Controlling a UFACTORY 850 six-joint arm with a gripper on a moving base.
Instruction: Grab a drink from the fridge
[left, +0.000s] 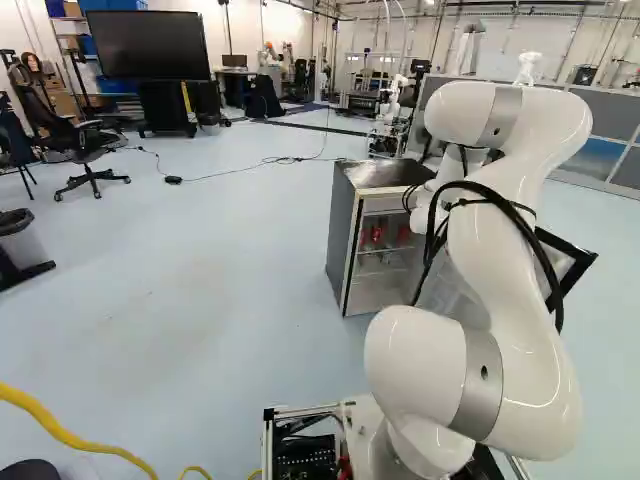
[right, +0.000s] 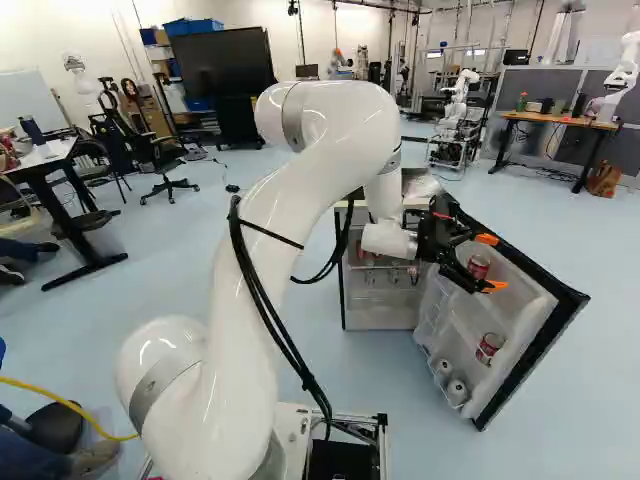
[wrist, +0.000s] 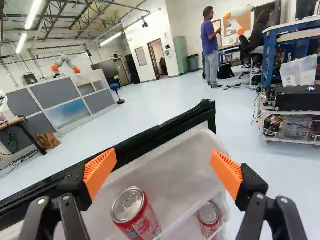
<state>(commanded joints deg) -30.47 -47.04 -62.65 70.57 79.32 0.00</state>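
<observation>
My gripper (right: 491, 263) stands open at the inner side of the swung-out fridge door (right: 532, 292). In the right base view a red can (right: 479, 266) on the door's upper shelf shows between the orange fingertips. The wrist view has the gripper (wrist: 163, 171) spread wide, nothing gripped; the same can (wrist: 135, 214) stands upright between the finger lines, nearer one finger. A second red can (wrist: 208, 219) is lower, near the other finger. Below it, in the right base view, are two pale cans (right: 457, 390). The fridge (left: 342, 235) holds red items (left: 377, 234) inside.
The door's black outer edge (wrist: 150, 135) runs across ahead of the fingers. Another robot (left: 390, 110) stands behind the fridge. Grey partitions (right: 560, 88) and a wooden table (right: 560, 120) are farther back. A cart (wrist: 292, 117) with equipment stands beyond the door.
</observation>
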